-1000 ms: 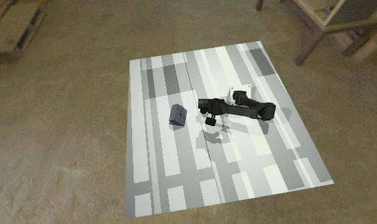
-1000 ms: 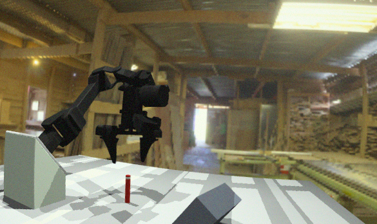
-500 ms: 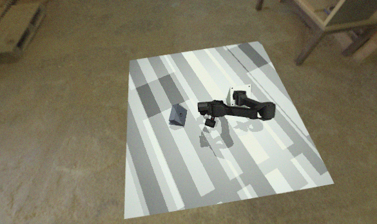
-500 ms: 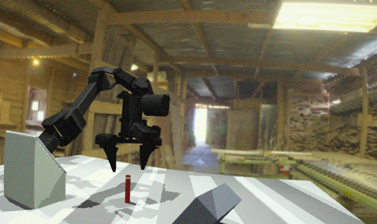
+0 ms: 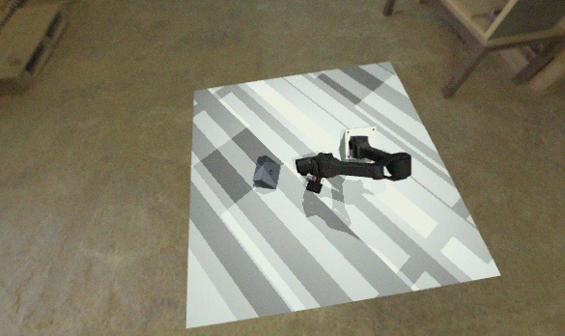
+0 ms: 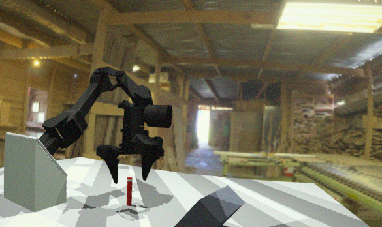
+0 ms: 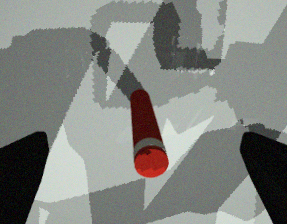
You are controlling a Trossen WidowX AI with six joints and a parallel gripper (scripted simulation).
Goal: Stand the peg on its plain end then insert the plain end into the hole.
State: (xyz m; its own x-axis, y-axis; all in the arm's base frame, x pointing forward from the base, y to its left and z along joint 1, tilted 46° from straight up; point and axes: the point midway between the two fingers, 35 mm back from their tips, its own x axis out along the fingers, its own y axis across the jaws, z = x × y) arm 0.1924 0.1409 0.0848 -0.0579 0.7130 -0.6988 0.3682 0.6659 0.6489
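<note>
The red peg point(image 6: 129, 194) point(image 7: 145, 117) stands upright on the table, its white band near the top; it does not show in the top view. My gripper point(image 6: 130, 181) point(image 7: 147, 141) points down and is wide open and empty. Its fingertips are at about the height of the peg's top in the exterior view, one on each side, and do not touch it. In the wrist view the peg's top lies between the fingers, a little below the fingertip line. The blue-grey sloped panel point(image 5: 260, 176) point(image 6: 217, 209) has a hole point(image 5: 271, 172) in its face; the exterior view does not show the hole.
A pale grey-green block point(image 6: 19, 169) with a slanted top stands at the arm's base in the exterior view. A white plate point(image 5: 347, 140) with small dark dots lies at the base in the top view. Striped patterns and arm shadows cover the table point(image 5: 254, 280).
</note>
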